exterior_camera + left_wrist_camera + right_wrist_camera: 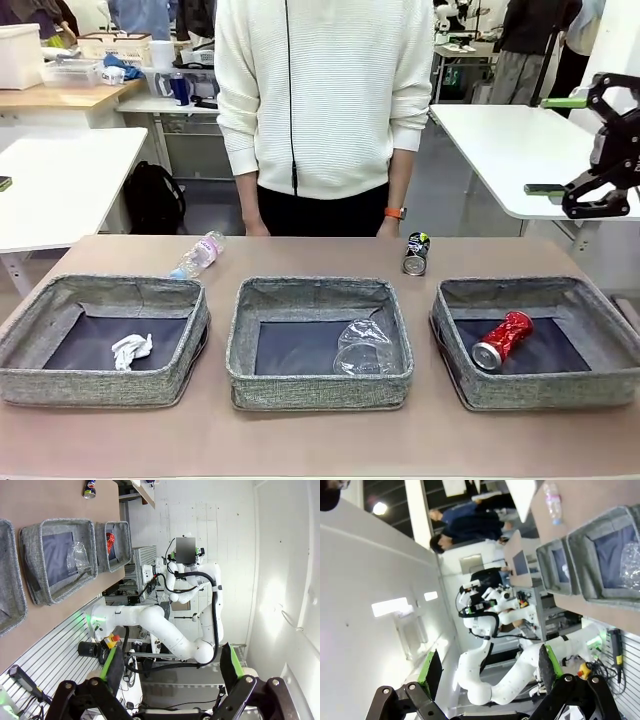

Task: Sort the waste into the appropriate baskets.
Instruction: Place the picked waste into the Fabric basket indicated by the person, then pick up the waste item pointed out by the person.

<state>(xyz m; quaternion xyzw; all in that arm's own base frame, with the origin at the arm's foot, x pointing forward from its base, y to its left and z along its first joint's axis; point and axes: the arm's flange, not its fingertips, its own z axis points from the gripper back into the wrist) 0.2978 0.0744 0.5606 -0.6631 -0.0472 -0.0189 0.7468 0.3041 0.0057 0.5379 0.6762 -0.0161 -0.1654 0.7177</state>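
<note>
Three grey baskets stand in a row on the table. The left basket (100, 386) holds a white paper wad (131, 350). In the middle basket (320, 390) lies a clear plastic cup (362, 350), and the right basket (545, 392) holds a dented red can (502, 338). Behind the baskets, a dark can (416, 253) and a clear bottle (200, 254) lie on the bare table. My right gripper (555, 145) hangs open high at the right, well above the table. The left gripper (171, 665) is open and holds nothing, far from the baskets. The right wrist view shows the right gripper (489, 667) open and holding nothing too.
A person in a white sweater (325, 90) stands at the table's far edge, hands down by its rim. White tables stand beyond at the left (60, 180) and right (510, 140). A strip of bare table runs behind and in front of the baskets.
</note>
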